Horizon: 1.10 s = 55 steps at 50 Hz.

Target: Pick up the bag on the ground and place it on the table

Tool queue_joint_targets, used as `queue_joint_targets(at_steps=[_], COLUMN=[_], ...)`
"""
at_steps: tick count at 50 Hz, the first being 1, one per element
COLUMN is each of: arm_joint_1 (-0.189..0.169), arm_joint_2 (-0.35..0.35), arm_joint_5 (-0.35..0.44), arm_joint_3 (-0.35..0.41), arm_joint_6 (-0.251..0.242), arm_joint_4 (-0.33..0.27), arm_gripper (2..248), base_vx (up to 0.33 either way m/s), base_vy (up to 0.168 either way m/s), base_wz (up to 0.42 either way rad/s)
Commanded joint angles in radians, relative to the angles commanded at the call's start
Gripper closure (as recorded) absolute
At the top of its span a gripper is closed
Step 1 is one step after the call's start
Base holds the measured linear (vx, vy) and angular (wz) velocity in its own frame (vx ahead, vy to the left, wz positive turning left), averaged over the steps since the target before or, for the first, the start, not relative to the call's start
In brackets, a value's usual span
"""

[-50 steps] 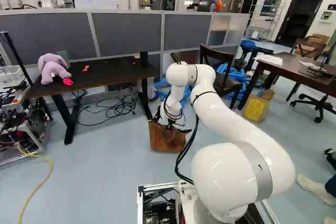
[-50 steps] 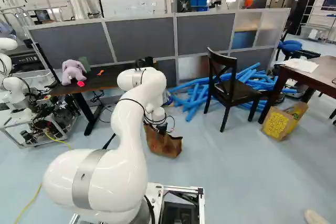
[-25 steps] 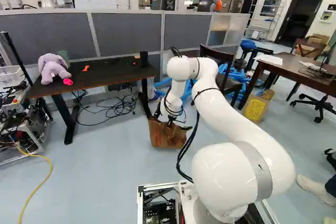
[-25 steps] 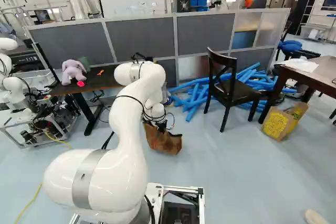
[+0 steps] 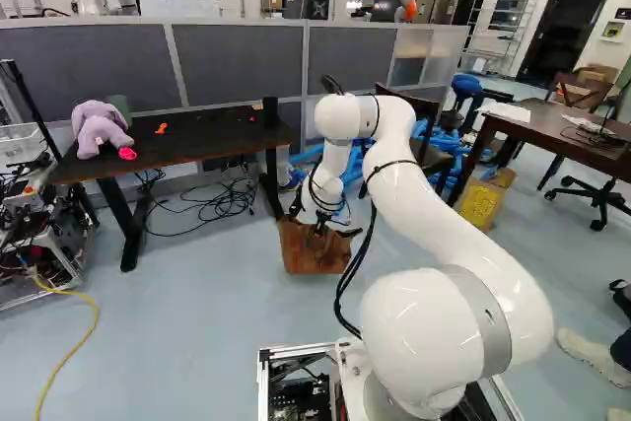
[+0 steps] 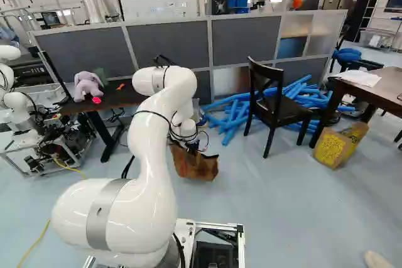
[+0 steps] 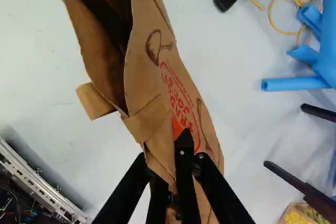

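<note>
My gripper (image 5: 317, 232) is at the top of the brown paper bag (image 5: 311, 255), just left of the arm in the left base view. In the wrist view the gripper (image 7: 177, 153) is shut on the rim of the bag (image 7: 149, 85), whose open mouth faces the camera and whose side has red print. The bag hangs roughly upright, seemingly a little above the floor. A dark table (image 5: 212, 138) stands beyond it, toward the left of the left base view.
On the dark table are a purple plush toy (image 5: 97, 128), a pink piece and a dark cup. A black chair (image 6: 271, 108) and blue tubes (image 6: 233, 117) stand beyond the bag. Another robot (image 6: 17, 101) is at the far left. A second table (image 5: 537, 125) stands at the right.
My arm has raised the gripper slightly, and the bag has risen with it in both base views. The base has not moved.
</note>
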Motion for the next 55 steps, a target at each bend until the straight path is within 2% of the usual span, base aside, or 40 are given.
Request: queue_joint_targets(at_steps=[25, 37, 55], arm_joint_1=[0.004, 0.038, 0.099], arm_joint_2=[0.090, 0.138, 0.222], arm_joint_5=[-0.003, -0.050, -0.057], arm_joint_3=[0.072, 0.120, 0.208], arm_joint_6=[0.000, 0.000, 0.000], arm_joint_4=[0.000, 0.000, 0.000], arm_gripper=[229, 229, 229], base_vx=[0.000, 0.000, 0.000], base_vy=[0.000, 0.000, 0.000], base_wz=[0.000, 0.000, 0.000])
